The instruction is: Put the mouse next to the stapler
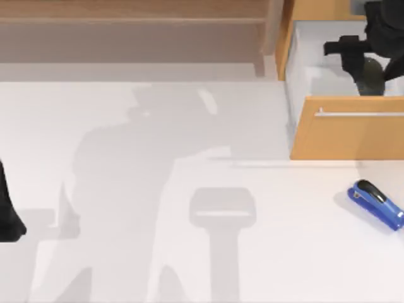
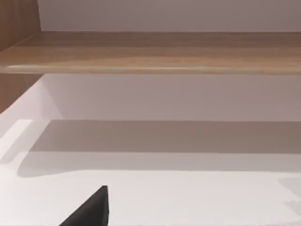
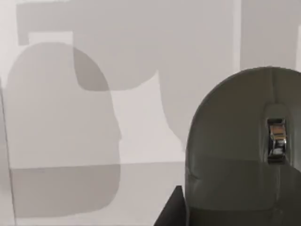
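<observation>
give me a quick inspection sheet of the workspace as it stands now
surface: white table, only shadows on its bare part
job's things: mouse held up by the right gripper over the open wooden drawer at the top view's upper right; blue stapler on the table near the right edge, below the drawer
clutter: nothing seen
grippers: right gripper over the drawer holding the mouse; left arm parked at the left edge
cables: nothing seen
surroundings: wooden shelf behind the table

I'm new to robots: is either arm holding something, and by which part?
Yes: the right gripper holds the mouse between its fingers over the open drawer; the left arm is parked.
</observation>
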